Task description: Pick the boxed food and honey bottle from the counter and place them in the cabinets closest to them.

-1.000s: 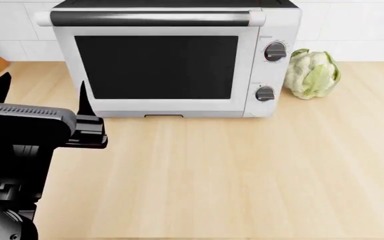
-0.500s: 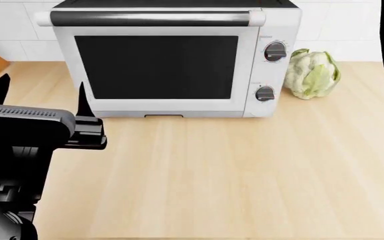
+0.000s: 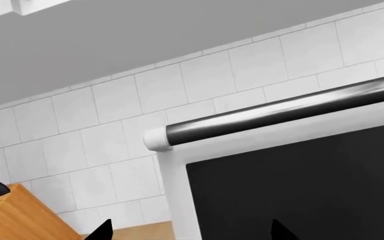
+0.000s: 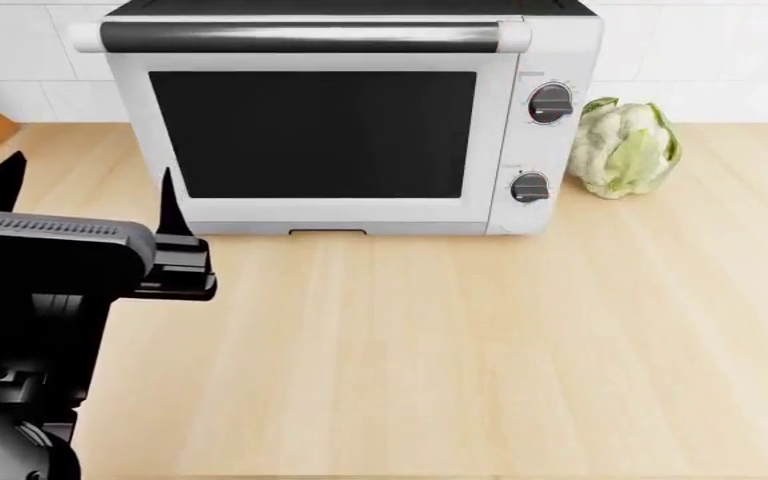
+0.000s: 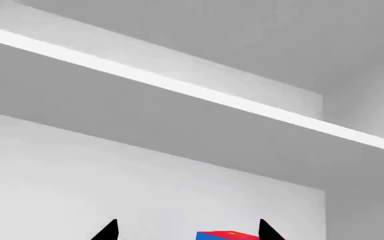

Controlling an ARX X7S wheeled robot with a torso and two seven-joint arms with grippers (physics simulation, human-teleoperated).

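Note:
The boxed food [image 5: 227,235] shows only its red and blue top in the right wrist view, inside a grey cabinet below a shelf [image 5: 178,87]. My right gripper [image 5: 188,232] is open, its fingertips [image 5: 110,231] wide apart with the box between them, nearer one tip. In the head view my right gripper is out of sight. My left gripper [image 4: 84,190] is open and empty, hovering over the counter [image 4: 491,330] by the toaster oven's left front corner. It also shows in the left wrist view [image 3: 190,232]. The honey bottle is not in view.
A white toaster oven [image 4: 317,120] stands at the back of the counter, also in the left wrist view [image 3: 292,170]. A cauliflower [image 4: 624,147] lies to its right. A wooden knife block [image 3: 18,215] stands at the far left, against the white tiled wall [image 3: 199,85].
The dark shape of my right arm at the head view's right edge has withdrawn out of view. My left arm has barely moved.

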